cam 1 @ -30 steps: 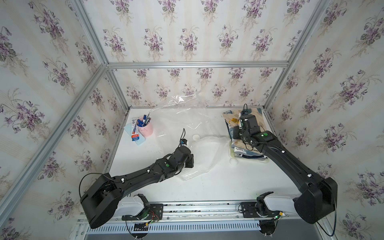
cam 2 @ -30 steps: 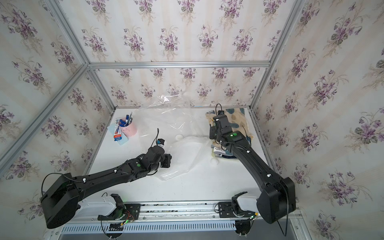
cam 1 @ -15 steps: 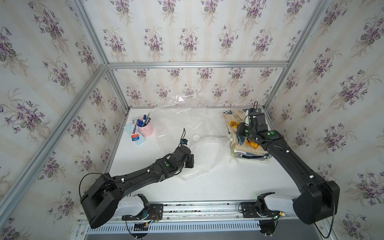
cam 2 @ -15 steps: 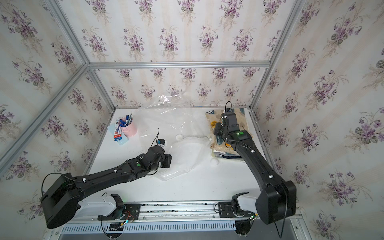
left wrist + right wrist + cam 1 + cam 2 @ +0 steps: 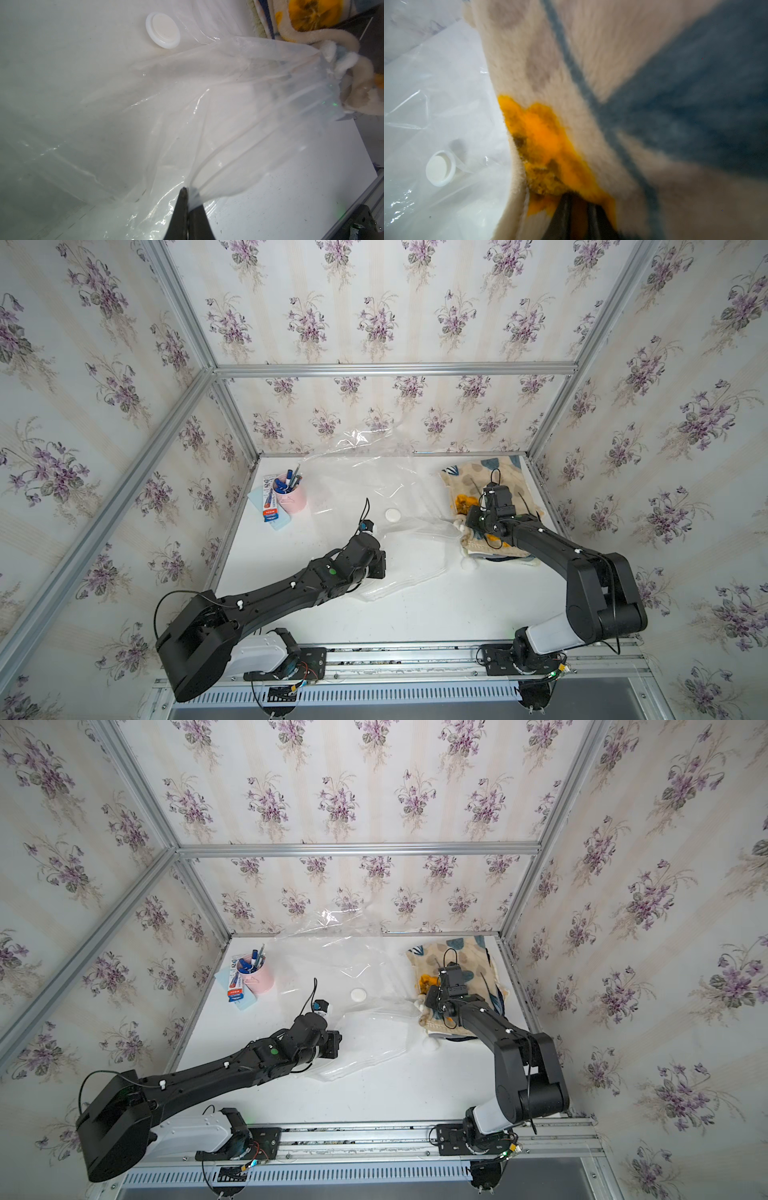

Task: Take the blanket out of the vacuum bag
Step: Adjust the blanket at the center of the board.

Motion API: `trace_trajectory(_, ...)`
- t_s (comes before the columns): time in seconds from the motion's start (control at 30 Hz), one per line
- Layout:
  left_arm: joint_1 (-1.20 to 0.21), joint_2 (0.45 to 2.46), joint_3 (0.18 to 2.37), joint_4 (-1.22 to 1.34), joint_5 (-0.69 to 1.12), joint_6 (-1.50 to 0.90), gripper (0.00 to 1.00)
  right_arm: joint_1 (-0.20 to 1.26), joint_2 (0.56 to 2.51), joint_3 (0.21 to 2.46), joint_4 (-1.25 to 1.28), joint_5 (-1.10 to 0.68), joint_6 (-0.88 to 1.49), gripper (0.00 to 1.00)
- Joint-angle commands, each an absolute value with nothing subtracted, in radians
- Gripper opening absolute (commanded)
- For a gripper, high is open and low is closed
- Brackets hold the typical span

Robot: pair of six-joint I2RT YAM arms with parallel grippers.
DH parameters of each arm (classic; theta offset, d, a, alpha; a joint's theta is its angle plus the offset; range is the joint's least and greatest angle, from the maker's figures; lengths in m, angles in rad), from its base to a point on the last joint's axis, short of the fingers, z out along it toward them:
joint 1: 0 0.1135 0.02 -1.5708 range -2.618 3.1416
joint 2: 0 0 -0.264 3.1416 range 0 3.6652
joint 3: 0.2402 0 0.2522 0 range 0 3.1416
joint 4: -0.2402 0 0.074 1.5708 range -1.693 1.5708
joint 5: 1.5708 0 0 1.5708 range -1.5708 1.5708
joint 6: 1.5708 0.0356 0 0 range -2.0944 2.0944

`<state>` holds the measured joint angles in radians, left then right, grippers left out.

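A white table [image 5: 415, 614] inside a booth with floral wallpaper, seen from above, with two black robot arms reaching over it. A round white valve disc [image 5: 392, 514] [image 5: 358, 994] lies near the middle of the table, set in the face of a large clear vacuum bag [image 5: 415, 556] [image 5: 374, 1036] that spreads flat around the disc and rises against the back wall beyond it. To the right of the disc a cream blanket [image 5: 469, 477] [image 5: 432, 959] with blue and orange patches lies bunched on the table, almost all of it outside the bag. The bag's stretched plastic reaches the blanket edge nearest the disc, and it is unclear whether any corner remains inside. In front of the disc and slightly left, the left gripper [image 5: 186, 194] has its jaws pressed tight together on a gathered edge of the bag [image 5: 228, 104], which pulls taut toward the blanket [image 5: 311, 12]. Just right of the disc [image 5: 439, 168], the right gripper [image 5: 578, 199] has its jaws drawn narrow on a fold of the blanket [image 5: 612, 62] at an orange patch. Well to the left of the disc stands a pink cup [image 5: 291, 499] of pens.
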<state>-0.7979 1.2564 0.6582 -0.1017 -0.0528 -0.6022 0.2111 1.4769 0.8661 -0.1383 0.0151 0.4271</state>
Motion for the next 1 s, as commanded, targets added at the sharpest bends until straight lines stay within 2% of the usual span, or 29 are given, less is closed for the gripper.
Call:
trace_trajectory(0.0, -0.796, 1.254, 0.671, -0.116, -0.073, -0.580, 0.01, 0.199, 1.403, 0.881, -0.133, 0.072, 0.440, 0.29)
trace_trajectory(0.2, -0.796, 1.277, 0.685, -0.109, -0.069, -0.580, 0.01, 0.195, 1.330, 1.004, -0.209, 0.099, 0.421, 0.41)
trace_trajectory(0.37, -0.796, 1.272, 0.688, -0.115, -0.071, -0.576, 0.01, 0.179, 1.364, 1.057, -0.217, 0.103, 0.421, 0.42)
trace_trajectory(0.7, -0.779, 1.169, 0.663, -0.211, -0.139, -0.524, 0.03, 0.053, 1.386, 0.867, -0.103, -0.038, 0.473, 0.43)
trace_trajectory(0.83, -0.751, 1.085, 0.654, -0.247, -0.154, -0.503, 0.09, 0.022, 1.290, 0.847, -0.112, -0.048, 0.477, 0.52)
trace_trajectory(0.93, -0.729, 1.050, 0.648, -0.254, -0.146, -0.492, 0.14, 0.021, 1.209, 0.832, -0.140, -0.011, 0.490, 0.54)
trace_trajectory(0.97, -0.724, 1.048, 0.645, -0.255, -0.129, -0.488, 0.22, 0.018, 1.187, 0.826, -0.154, 0.015, 0.494, 0.54)
